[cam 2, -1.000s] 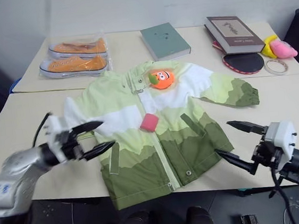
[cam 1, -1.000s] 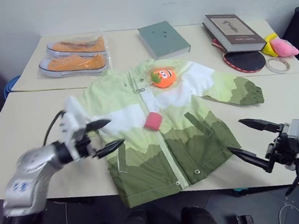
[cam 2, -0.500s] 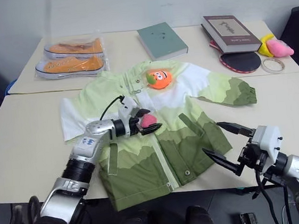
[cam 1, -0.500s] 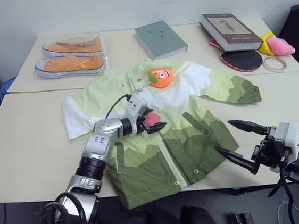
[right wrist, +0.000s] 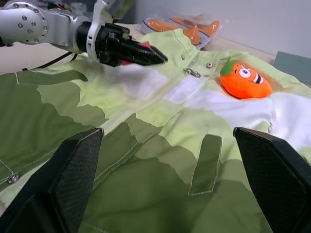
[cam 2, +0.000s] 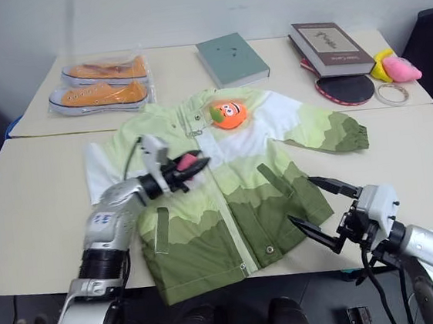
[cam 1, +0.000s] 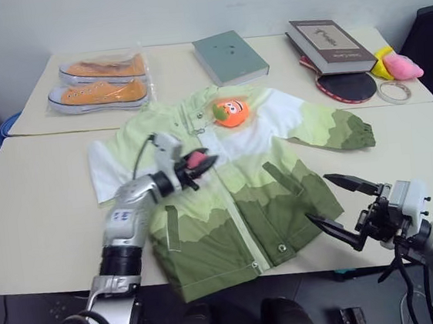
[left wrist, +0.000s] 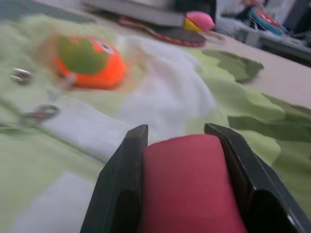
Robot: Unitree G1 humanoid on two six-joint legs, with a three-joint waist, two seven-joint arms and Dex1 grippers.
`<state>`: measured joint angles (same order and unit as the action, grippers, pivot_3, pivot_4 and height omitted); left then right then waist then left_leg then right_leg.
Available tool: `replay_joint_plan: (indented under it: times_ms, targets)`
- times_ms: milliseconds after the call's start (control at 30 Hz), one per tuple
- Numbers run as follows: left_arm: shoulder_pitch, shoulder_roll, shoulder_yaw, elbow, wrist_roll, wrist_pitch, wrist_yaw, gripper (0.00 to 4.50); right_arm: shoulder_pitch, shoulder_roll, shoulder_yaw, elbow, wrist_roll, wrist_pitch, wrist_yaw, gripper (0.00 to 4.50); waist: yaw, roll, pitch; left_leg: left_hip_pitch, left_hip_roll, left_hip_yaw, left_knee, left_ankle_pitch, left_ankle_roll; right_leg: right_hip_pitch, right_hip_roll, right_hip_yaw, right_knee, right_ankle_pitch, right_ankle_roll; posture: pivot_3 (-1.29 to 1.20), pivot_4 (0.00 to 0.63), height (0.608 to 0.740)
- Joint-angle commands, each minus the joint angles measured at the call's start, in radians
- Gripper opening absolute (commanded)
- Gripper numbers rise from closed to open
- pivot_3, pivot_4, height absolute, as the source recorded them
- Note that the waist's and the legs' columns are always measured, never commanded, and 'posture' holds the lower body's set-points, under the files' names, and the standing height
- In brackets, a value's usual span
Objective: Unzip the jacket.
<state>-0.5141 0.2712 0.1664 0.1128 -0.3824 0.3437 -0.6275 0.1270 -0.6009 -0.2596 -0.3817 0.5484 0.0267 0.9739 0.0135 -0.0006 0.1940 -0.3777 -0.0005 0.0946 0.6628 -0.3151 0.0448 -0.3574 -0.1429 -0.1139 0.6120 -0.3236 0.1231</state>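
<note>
The jacket (cam 1: pixel 234 179) is lying spread flat, front up, across the near table (cam 1: pixel 37 219), its zipper running closed down the middle from collar to hem. An orange stuffed toy (cam 1: pixel 230 111) is sitting on the cloth just beside the collar, close to where the zipper pull would be. The left gripper (cam 1: pixel 199 164) is hovering over the jacket's chest, beside the zipper line, with its fingers (left wrist: pixel 121 170) pinching a small pink block (left wrist: pixel 187 182) between them. The right gripper (cam 1: pixel 337 203) is waiting past the jacket's lower right corner, its two black fingers spread wide with nothing between them. Judging from this, the unzipping proper is not yet being done; the robot appears to be clearing loose items off the garment first. The next move is likely calling for the block to be set down on bare table away from the jacket, and then for the toy to be taken off as well, so the pull can be reached.
</note>
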Motion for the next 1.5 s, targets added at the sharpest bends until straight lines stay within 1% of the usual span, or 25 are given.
replay_joint_plan:
  times_ms: [33, 67, 100, 167, 233, 300, 400, 433, 467, 533, 633, 667, 800, 900, 1033, 1133, 1167, 1200, 1333, 1367, 1433, 1500]
  targets:
    - [0.089, 0.036, 0.242, -0.145, -0.082, -0.035, 0.156, 1.54, -0.081, 0.022, 0.070, 0.001, 0.019, -0.010, 0.028, 4.50, -0.008, -0.001, 0.000, 0.000, 0.000, 0.000, 0.000, 0.000, 0.000, 0.000, 0.000, 0.000, 0.000, 0.000, 0.000, 0.00, 0.150, 0.740]
    - [0.133, 0.059, 0.322, -0.174, -0.082, -0.039, 0.214, 1.54, -0.116, 0.035, 0.103, 0.005, 0.019, -0.007, 0.036, 4.50, -0.012, -0.001, 0.000, 0.000, 0.001, 0.000, 0.000, 0.000, -0.001, 0.000, 0.000, 0.000, 0.000, 0.000, 0.000, 0.00, 0.150, 0.740]
    - [0.163, 0.074, 0.372, -0.194, -0.082, -0.038, 0.255, 1.54, -0.140, 0.044, 0.125, 0.008, 0.019, -0.005, 0.041, 4.50, -0.018, -0.001, 0.001, 0.000, 0.001, -0.001, 0.000, 0.000, -0.001, 0.000, 0.000, -0.001, 0.000, 0.000, 0.000, 0.00, 0.150, 0.740]
    - [0.230, 0.122, 0.451, -0.215, -0.057, -0.021, 0.325, 1.54, -0.191, 0.064, 0.164, 0.025, 0.016, -0.001, 0.047, 4.50, -0.015, -0.002, 0.001, 0.000, 0.002, -0.001, 0.000, 0.000, -0.002, 0.000, 0.001, -0.001, 0.000, 0.000, 0.000, 0.00, 0.150, 0.740]
    - [0.276, 0.165, 0.484, -0.213, -0.049, 0.012, 0.358, 1.54, -0.226, 0.079, 0.186, 0.045, 0.015, 0.001, 0.046, 4.50, -0.010, -0.003, 0.002, 0.000, 0.001, -0.002, 0.000, 0.000, -0.001, 0.000, 0.000, -0.001, 0.000, 0.000, 0.000, 0.00, 0.150, 0.740]
    - [0.325, 0.260, 0.540, -0.094, -0.020, 0.043, 0.372, 1.54, -0.278, 0.099, 0.223, 0.088, 0.006, 0.003, 0.060, 4.50, 0.002, -0.005, 0.001, 0.000, -0.001, -0.003, 0.000, 0.000, -0.001, 0.000, -0.003, -0.002, 0.001, 0.000, 0.000, 0.00, 0.150, 0.740]
    - [0.324, 0.341, 0.572, 0.058, -0.006, 0.023, 0.386, 1.54, -0.311, 0.098, 0.241, 0.130, -0.002, 0.003, 0.080, 4.50, 0.010, -0.005, 0.001, 0.000, -0.002, -0.003, 0.000, -0.001, 0.000, 0.000, -0.004, -0.002, 0.002, 0.000, 0.000, 0.00, 0.150, 0.740]
    - [0.311, 0.362, 0.572, 0.103, -0.004, 0.010, 0.382, 2.22, -0.314, 0.094, 0.240, 0.140, -0.005, 0.001, 0.083, 4.50, 0.013, -0.005, 0.001, 0.000, -0.002, -0.003, 0.000, -0.002, 0.001, -0.001, -0.004, -0.002, 0.002, 0.000, 0.000, 0.00, 0.150, 0.740]
    - [0.302, 0.376, 0.571, 0.134, -0.004, -0.001, 0.379, 2.49, -0.316, 0.092, 0.239, 0.146, -0.006, -0.002, 0.085, 4.50, 0.014, -0.005, 0.001, 0.000, -0.003, -0.003, 0.000, -0.003, 0.001, -0.001, -0.005, -0.003, 0.003, 0.000, 0.000, 0.00, 0.150, 0.740]
    - [0.279, 0.401, 0.561, 0.188, -0.002, -0.012, 0.368, 3.22, -0.315, 0.083, 0.230, 0.154, -0.009, 0.001, 0.081, 4.50, 0.014, -0.006, 0.001, 0.000, -0.004, -0.004, 0.000, -0.004, 0.002, -0.001, -0.006, -0.003, 0.004, 0.000, 0.000, 0.00, 0.150, 0.740]
    - [0.257, 0.415, 0.542, 0.214, -0.006, -0.034, 0.341, 4.23, -0.297, 0.057, 0.208, 0.153, -0.002, 0.023, 0.082, 4.50, 0.009, -0.007, 0.000, 0.000, -0.004, -0.003, 0.000, -0.005, 0.002, -0.001, -0.006, -0.003, 0.004, 0.000, 0.000, 0.00, 0.150, 0.740]
    - [0.252, 0.415, 0.538, 0.215, -0.010, -0.040, 0.330, 4.47, -0.290, 0.048, 0.201, 0.150, 0.006, 0.032, 0.083, 4.50, 0.007, -0.007, 0.000, 0.000, -0.004, -0.003, 0.000, -0.005, 0.002, -0.001, -0.006, -0.003, 0.003, 0.000, 0.000, 0.00, 0.150, 0.740]
    - [0.253, 0.431, 0.540, 0.174, -0.034, -0.060, 0.277, 4.47, -0.217, -0.029, 0.110, 0.125, 0.007, 0.106, 0.030, 4.50, 0.006, -0.007, 0.000, 0.000, -0.003, -0.002, -0.001, -0.006, 0.001, -0.002, -0.006, -0.004, 0.004, 0.000, 0.000, 0.00, 0.150, 0.740]
    - [0.265, 0.451, 0.545, 0.154, -0.055, -0.092, 0.207, 4.47, -0.156, -0.091, 0.045, 0.102, 0.024, 0.219, -0.024, 4.50, 0.003, -0.007, 0.000, 0.000, -0.003, -0.001, -0.001, -0.006, 0.001, -0.002, -0.006, -0.006, 0.002, 0.000, 0.000, 0.00, 0.150, 0.740]
    - [0.330, 0.499, 0.474, 0.079, -0.080, -0.150, -0.027, 4.47, -0.077, -0.215, -0.015, 0.095, 0.061, 0.467, -0.066, 4.50, -0.001, -0.007, 0.000, 0.000, -0.003, 0.000, -0.001, -0.006, 0.001, -0.002, -0.006, -0.005, 0.001, 0.000, 0.000, 0.00, 0.150, 0.740]
    - [0.368, 0.545, 0.396, 0.044, -0.062, -0.156, -0.152, 4.47, -0.069, -0.263, -0.010, 0.107, 0.108, 0.600, -0.053, 4.50, -0.003, -0.007, 0.001, 0.000, -0.002, 0.000, -0.001, -0.007, 0.000, -0.002, -0.007, -0.005, -0.002, 0.000, 0.000, 0.00, 0.150, 0.740]
    - [0.371, 0.553, 0.379, 0.039, -0.058, -0.163, -0.173, 4.47, -0.072, -0.268, -0.007, 0.109, 0.117, 0.629, -0.052, 4.50, -0.003, -0.006, 0.001, 0.000, -0.002, 0.000, -0.001, -0.009, -0.005, -0.002, -0.007, -0.004, -0.003, 0.000, 0.000, 0.00, 0.150, 0.740]
    - [0.365, 0.558, 0.355, 0.027, -0.065, -0.162, -0.204, 4.47, -0.086, -0.269, 0.006, 0.123, 0.115, 0.662, -0.063, 4.50, -0.003, -0.006, 0.001, 0.000, -0.001, 0.000, -0.001, -0.010, -0.006, -0.002, -0.007, -0.004, -0.003, 0.000, 0.000, 0.00, 0.150, 0.740]
    - [0.356, 0.576, 0.250, -0.028, -0.043, -0.202, -0.315, 4.47, -0.141, -0.271, 0.076, 0.196, 0.019, 0.665, -0.091, 4.50, -0.008, -0.006, 0.001, 0.000, 0.000, 0.000, -0.001, -0.010, -0.006, -0.003, -0.007, -0.004, -0.003, 0.000, -0.001, 0.00, 0.150, 0.740]
    - [0.352, 0.576, 0.233, -0.036, -0.041, -0.202, -0.325, 4.50, -0.154, -0.272, 0.085, 0.213, -0.005, 0.658, -0.102, 4.11, -0.011, -0.006, 0.001, 0.000, 0.000, 0.000, -0.001, -0.010, -0.006, -0.003, -0.006, -0.004, -0.003, 0.000, -0.001, 0.00, 0.150, 0.740]
    - [0.338, 0.572, 0.211, -0.045, -0.041, -0.203, -0.332, 4.50, -0.177, -0.272, 0.089, 0.237, -0.040, 0.648, -0.121, 3.58, -0.014, -0.006, 0.001, 0.000, -0.001, 0.000, -0.001, -0.010, -0.006, -0.003, -0.006, -0.005, -0.002, 0.000, -0.001, 0.00, 0.150, 0.740]
    - [0.326, 0.568, 0.200, -0.042, -0.031, -0.215, -0.329, 4.50, -0.198, -0.267, 0.077, 0.255, -0.062, 0.642, -0.146, 2.83, -0.014, -0.006, 0.001, 0.000, -0.001, 0.000, -0.001, -0.007, -0.001, -0.003, -0.006, -0.005, -0.001, 0.000, -0.001, 0.00, 0.150, 0.740]
